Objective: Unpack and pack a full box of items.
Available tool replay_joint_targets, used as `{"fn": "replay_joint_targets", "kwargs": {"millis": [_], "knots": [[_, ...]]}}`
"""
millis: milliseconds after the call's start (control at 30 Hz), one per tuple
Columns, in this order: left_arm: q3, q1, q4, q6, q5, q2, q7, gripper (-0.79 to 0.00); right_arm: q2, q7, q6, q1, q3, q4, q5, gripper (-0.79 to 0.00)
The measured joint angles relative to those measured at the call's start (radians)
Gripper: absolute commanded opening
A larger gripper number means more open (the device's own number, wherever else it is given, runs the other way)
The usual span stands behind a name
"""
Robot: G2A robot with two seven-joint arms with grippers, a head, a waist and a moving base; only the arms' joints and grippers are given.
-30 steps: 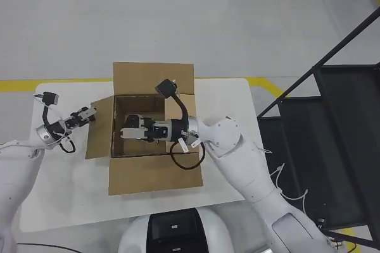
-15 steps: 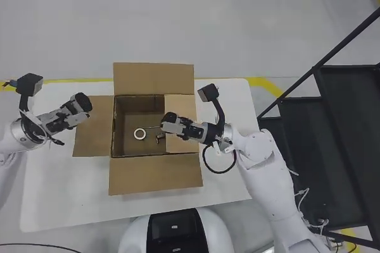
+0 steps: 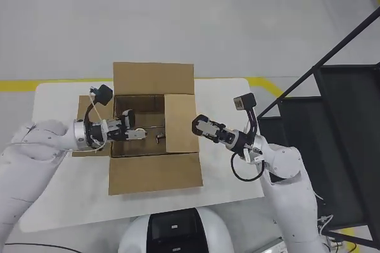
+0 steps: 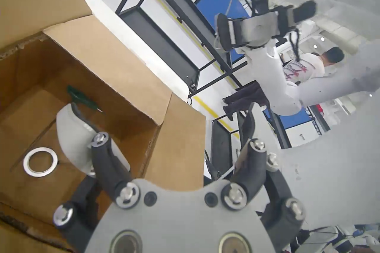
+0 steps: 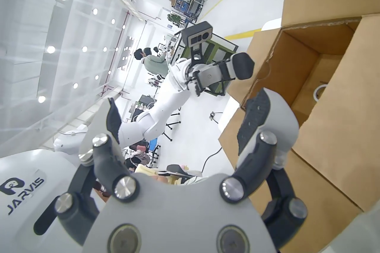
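An open cardboard box stands mid-table with its flaps spread. On its floor lie a white ring and a small green-handled tool; the tool shows dark in the top view. My left gripper hangs over the box's left side, open and empty. My right gripper is just outside the box's right flap, open and empty. The right wrist view catches the ring's edge behind the flap.
The white table has bare room left and right of the box. A black metal rack stands off the table's right side. The box's right flap is folded partly inward over the opening.
The right gripper has pulled out of the box and moved right, past the flap. The left gripper has swung in from the table's left side to above the box's left part.
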Motion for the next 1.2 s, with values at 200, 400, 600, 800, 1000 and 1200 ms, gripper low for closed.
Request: {"fn": "replay_joint_targets", "kwargs": {"millis": [200, 400, 600, 800, 1000, 1200], "knots": [[0.171, -0.136, 0.148, 0.082, -0.043, -0.095, 0.054, 0.000, 0.011, 0.023, 0.016, -0.016, 0.000, 0.001, 0.035, 0.000], [0.301, -0.263, 0.328, 0.136, -0.134, -0.196, 0.037, 0.000, 0.022, 0.044, 0.026, -0.029, -0.009, -0.004, 0.055, 0.000], [0.381, -0.330, 0.519, 0.171, -0.204, -0.294, 0.064, 0.000, 0.031, 0.044, 0.040, -0.031, -0.021, -0.007, 0.057, 0.000], [0.408, -0.374, 0.685, 0.146, -0.352, -0.380, 0.004, 0.000, 0.040, 0.037, 0.047, -0.034, -0.031, -0.017, 0.055, 0.000], [0.402, -0.393, 0.790, 0.086, -0.450, -0.438, -0.061, 0.000, 0.048, 0.047, 0.062, -0.025, -0.061, -0.011, 0.055, 0.000], [0.355, -0.391, 0.844, 0.023, -0.567, -0.458, -0.162, 0.000, 0.055, 0.094, 0.054, 0.005, -0.098, 0.001, 0.088, 0.000]]}}
